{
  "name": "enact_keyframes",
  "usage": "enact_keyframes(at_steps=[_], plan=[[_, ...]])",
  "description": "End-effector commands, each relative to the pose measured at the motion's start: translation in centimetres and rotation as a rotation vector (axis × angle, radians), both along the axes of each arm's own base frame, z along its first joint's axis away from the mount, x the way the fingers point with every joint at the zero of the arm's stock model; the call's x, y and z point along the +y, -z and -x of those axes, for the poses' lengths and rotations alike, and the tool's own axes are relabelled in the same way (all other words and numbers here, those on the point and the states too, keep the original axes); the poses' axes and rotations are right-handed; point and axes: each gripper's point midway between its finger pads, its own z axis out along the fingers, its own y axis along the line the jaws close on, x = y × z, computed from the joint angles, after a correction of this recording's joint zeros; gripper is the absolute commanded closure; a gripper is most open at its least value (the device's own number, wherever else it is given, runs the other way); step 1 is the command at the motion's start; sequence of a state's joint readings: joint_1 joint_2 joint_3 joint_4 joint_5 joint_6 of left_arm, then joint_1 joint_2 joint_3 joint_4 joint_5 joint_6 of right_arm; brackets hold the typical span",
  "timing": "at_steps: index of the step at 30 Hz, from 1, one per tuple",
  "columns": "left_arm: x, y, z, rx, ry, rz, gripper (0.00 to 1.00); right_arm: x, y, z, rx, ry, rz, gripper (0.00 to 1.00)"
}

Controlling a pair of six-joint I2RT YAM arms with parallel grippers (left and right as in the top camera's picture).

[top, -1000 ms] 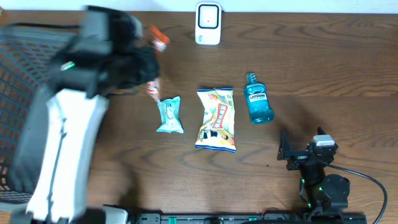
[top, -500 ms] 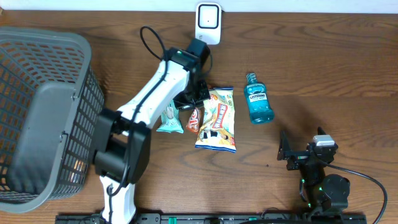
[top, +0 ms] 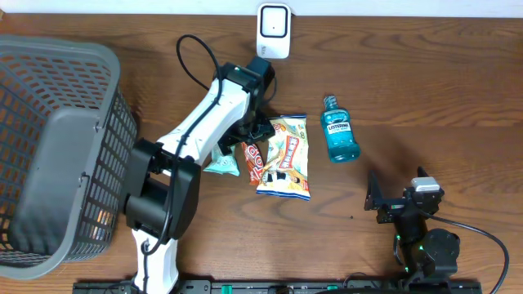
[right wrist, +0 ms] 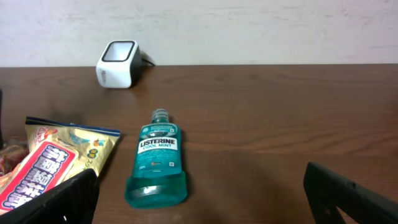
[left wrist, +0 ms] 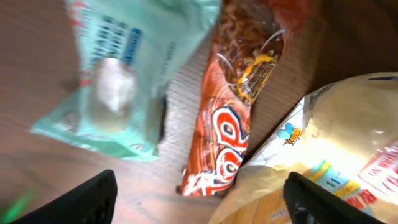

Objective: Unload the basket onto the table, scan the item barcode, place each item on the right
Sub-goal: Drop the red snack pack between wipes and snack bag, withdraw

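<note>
Plastic packets, three, side by side: teal packet (left wrist: 118, 74), red packet (left wrist: 233, 124), yellow packet (top: 286, 159). One bottle (top: 338, 135), one scanner (top: 273, 30), one basket (top: 49, 82). Left gripper (left wrist: 202, 186) spread wide above, empty; right gripper (right wrist: 211, 193) likewise.

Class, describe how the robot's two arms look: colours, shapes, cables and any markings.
The left arm has long white links between chunky black joints, and a black cable loops off near its wrist. The right arm is compact, mostly black, with a small grey block on top and a trailing black cable. Fingers are black on both.
</note>
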State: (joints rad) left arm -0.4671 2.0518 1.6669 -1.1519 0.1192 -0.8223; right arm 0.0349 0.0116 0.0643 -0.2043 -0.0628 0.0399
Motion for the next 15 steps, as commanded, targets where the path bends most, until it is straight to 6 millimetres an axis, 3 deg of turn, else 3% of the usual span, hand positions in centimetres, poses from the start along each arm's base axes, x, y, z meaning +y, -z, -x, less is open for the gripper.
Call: enact_keyframes(at_steps=[1,4,9,12,15], plan=[[1.6,-7.2,-3.0,-0.231,0.027,0.000,0.05,0.2,0.0,0.0,-0.004,-0.008,0.013,0.01],[3.3,-12.6,-4.4,-0.400,0.063,-0.015,0.01,0.2,0.0,0.0,-0.004,-0.008,0.013,0.01],[8.7,-24.2,-5.6,-0.761,0.049,-0.125,0.02,0.2,0.0,0.0,-0.004,-0.009,0.014,0.01],[13.6,-30.2,-5.0,-0.954,-0.070,-0.224,0.02,0.2,0.0,0.0,-0.004,-0.008,0.013,0.01],[19.2,-34.3,-3.1,-1.068,-0.233,-0.325,0.02,0.2,0.0,0.0,-0.004,-0.008,0.013,0.01]])
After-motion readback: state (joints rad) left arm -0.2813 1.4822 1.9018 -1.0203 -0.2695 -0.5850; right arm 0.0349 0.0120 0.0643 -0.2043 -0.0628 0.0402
